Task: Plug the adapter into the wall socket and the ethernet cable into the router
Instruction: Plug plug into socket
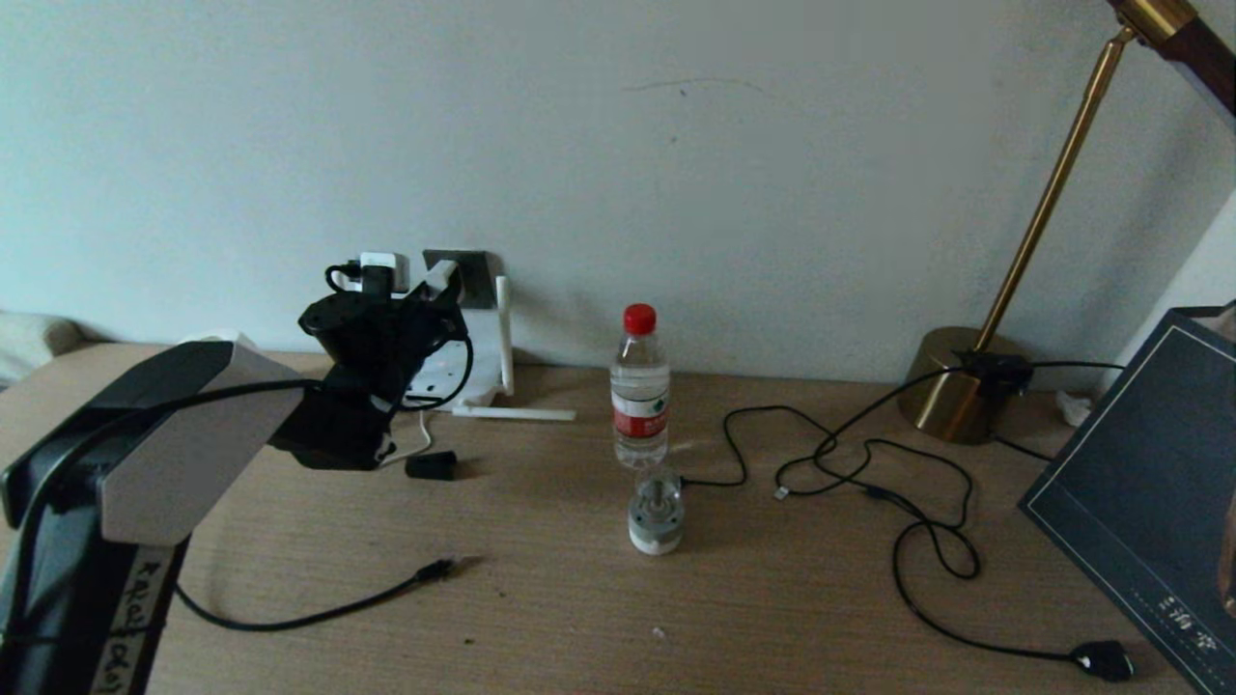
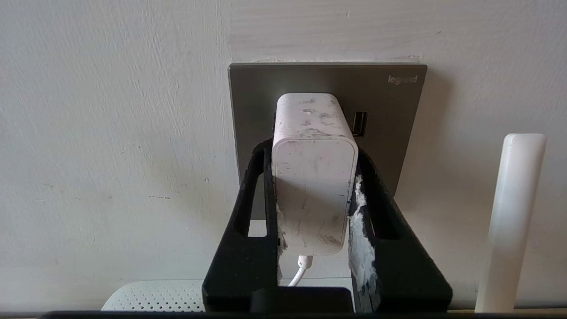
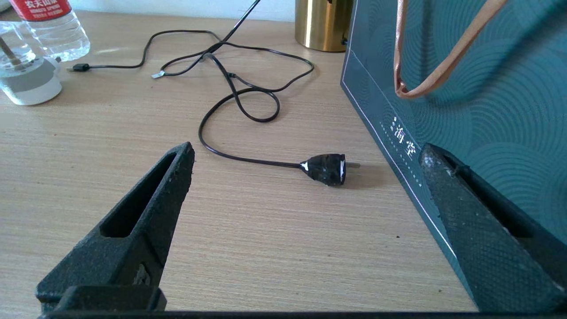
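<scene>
The left arm is reaching from the near left corner of the wooden desk (image 1: 792, 618) toward the back wall, and the left gripper (image 2: 315, 177) is clenching the adapter (image 2: 315, 168) by its 2 sides. The adapter's far end is sitting against the face of the wall socket (image 2: 385, 106), which is showing as a dark grey plate on the wall; whether the pins are fully home cannot be told. A thin white cord (image 2: 300, 272) is hanging from the adapter's near end. Just below and beside the socket the router (image 1: 483, 372) is leaning at the foot of the wall, with 1 antenna (image 1: 503, 333) standing upright and another lying flat on the desk. A small black block (image 1: 431, 465) is resting on the desk in front of the router.

Nearer the front edge, a black cable (image 1: 319, 608) with a small connector is trailing out from behind the left arm; it is lying loose, well apart from the router.

Toward the middle, a water bottle (image 1: 639, 396) with a red cap is standing upright, and a small clear and grey jar (image 1: 657, 521) is sitting just in front of it.

Further right, a second black cable (image 3: 248, 102) is looping across the desk and ending in a chunky black plug (image 3: 328, 168). A brass lamp (image 1: 956, 396) is standing at the back, and a dark teal bag (image 3: 465, 88) is filling the right edge.

The right gripper (image 3: 305, 208) is hanging low over the desk near that plug, its jaws spread wide and grasping nothing.
</scene>
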Tool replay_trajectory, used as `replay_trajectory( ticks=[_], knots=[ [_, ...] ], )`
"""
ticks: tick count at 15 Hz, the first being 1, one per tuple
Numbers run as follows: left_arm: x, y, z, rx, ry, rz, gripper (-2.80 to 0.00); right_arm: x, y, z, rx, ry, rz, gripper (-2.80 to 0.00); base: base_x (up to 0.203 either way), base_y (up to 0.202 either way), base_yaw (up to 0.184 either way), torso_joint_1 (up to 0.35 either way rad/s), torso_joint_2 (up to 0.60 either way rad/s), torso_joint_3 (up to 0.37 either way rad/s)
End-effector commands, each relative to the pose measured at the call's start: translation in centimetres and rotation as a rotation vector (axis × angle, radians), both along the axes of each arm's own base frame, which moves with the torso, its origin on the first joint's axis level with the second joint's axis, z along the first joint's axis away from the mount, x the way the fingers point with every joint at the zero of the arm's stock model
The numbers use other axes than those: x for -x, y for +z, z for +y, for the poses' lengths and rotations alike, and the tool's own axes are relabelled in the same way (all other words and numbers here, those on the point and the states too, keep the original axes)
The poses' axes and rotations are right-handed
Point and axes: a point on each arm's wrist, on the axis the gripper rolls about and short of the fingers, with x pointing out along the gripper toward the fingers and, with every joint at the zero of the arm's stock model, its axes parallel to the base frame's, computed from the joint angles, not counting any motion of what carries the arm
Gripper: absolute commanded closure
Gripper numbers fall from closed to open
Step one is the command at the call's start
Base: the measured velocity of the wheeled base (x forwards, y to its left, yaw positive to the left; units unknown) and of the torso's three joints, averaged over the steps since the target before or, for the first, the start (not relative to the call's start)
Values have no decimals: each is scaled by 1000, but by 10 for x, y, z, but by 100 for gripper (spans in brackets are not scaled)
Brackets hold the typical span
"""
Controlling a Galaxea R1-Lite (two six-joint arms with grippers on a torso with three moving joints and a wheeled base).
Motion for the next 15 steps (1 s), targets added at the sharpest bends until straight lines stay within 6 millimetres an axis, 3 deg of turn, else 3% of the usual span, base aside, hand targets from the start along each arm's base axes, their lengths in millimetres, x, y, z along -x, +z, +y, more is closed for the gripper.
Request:
replay_trajectory(
  ticks=[1,14,15],
  knots=[
    [1,1,0,0,0,-8,0,0,0,0,0,-2,-1,-280,0,0,0,0,0,0],
    [0,0,0,-2,-2,-5,0,0,0,0,0,0,-1,-280,0,0,0,0,0,0],
    [0,0,-1,-2,-4,-6,-280,0,0,0,0,-2,-1,-280,0,0,0,0,0,0]
  ],
)
